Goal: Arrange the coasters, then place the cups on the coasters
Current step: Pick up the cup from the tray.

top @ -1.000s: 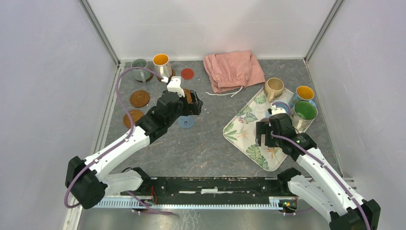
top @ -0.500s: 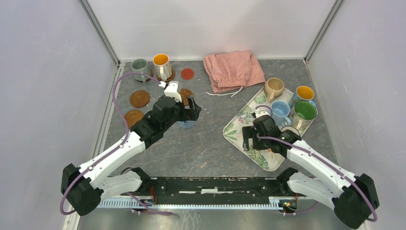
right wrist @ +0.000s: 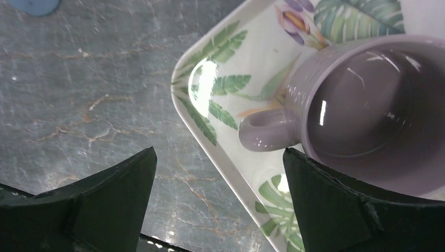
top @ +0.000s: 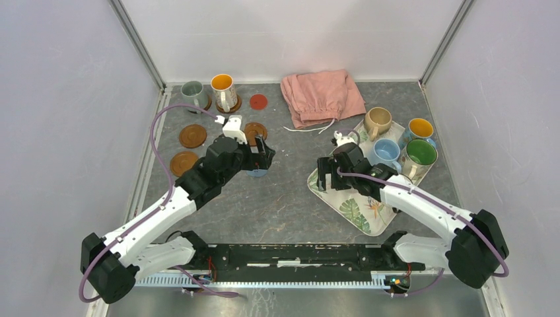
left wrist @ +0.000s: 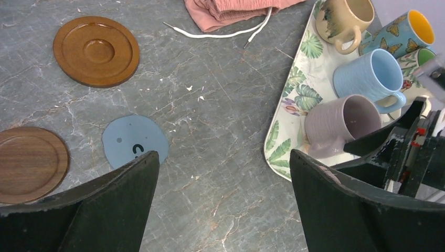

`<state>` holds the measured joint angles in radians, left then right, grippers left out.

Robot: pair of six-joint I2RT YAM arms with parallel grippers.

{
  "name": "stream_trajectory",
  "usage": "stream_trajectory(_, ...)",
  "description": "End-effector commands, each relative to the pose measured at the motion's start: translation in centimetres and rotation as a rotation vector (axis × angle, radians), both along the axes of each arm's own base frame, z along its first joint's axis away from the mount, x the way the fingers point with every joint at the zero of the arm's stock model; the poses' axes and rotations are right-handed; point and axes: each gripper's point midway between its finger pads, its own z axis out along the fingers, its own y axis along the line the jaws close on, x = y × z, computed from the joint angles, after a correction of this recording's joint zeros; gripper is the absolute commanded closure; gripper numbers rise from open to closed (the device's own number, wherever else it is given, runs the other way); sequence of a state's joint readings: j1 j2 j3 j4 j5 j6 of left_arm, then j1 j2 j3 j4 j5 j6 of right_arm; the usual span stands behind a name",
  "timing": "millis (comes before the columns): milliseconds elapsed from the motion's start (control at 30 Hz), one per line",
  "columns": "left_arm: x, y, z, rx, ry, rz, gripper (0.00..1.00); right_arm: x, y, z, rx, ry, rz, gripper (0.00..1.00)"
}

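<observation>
Overhead and wrist views of the 2-arm workspace. The left gripper (top: 263, 153) is hanging over the grey table (top: 284, 205) with its jaws standing wide apart and gripping nothing. In its wrist view the blue coaster (left wrist: 135, 142) is lying flat on the table just ahead of the left-hand finger (left wrist: 105, 210), with 2 bare brown coasters near it — one (left wrist: 96, 51) farther out, one (left wrist: 29, 163) at the frame's left edge. The right gripper (top: 328, 177) is hovering over the near-left corner of the leaf-patterned tray (top: 360, 212), its jaws likewise spread and empty. In the right wrist view the lilac cup (right wrist: 362, 110) is standing upright on the tray, untouched, its handle (right wrist: 267, 131) pointing toward the tray's edge and lying just beyond the gap between the fingers. Farther along the tray, the beige cup (top: 378, 121) and the light blue cup (top: 386, 152) are standing upright. The butterfly cup with an orange inside (top: 419, 131) and the green-inside cup (top: 420, 156) are standing at the tray's right rim — whether on it or just beside it cannot be told. At the back left, the grey-green cup (top: 193, 94) and the second orange-inside cup (top: 223, 89) are standing side by side, the latter resting on a brown disc. The red coaster (top: 258, 101) is lying bare to their right. A crumpled pink cloth (top: 321, 96) is lying at the back centre.
</observation>
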<state>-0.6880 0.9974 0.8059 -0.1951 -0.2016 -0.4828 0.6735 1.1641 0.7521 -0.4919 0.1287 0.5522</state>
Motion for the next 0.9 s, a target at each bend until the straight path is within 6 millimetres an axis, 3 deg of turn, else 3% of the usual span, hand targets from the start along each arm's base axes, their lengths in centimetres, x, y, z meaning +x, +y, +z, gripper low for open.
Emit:
stream_trajectory(0, -0.5, 0.0, -0.1, -0.034, 0.015, 0.006, 0.00, 2.7, 1.5, 4.0, 0.049, -0.124, -0.004, 0.02)
stream_trajectory(267, -0.9, -2.4, -1.4, -0.055, 0.029, -0.115, 0.00, 2.9, -1.9, 8.4, -0.010, -0.264, -0.078, 0.02)
stream_trajectory(567, -1.3, -8.6, -3.1, 0.054, 0.014, -0.440, 0.03, 3.1, -6.6, 15.5, -0.092, -0.497, -0.181, 0.02)
stream_trajectory(767, -2.7, -13.6, -3.6, 0.149, -0.043, -0.634, 0.03, 2.9, -7.7, 19.0, -0.063, -0.603, -0.206, 0.02)
stream_trajectory(867, -3.1, -15.9, -5.2, 0.193, -0.042, -0.718, 0.04, 2.7, -8.4, 20.4, -0.059, -0.644, -0.228, 0.02)
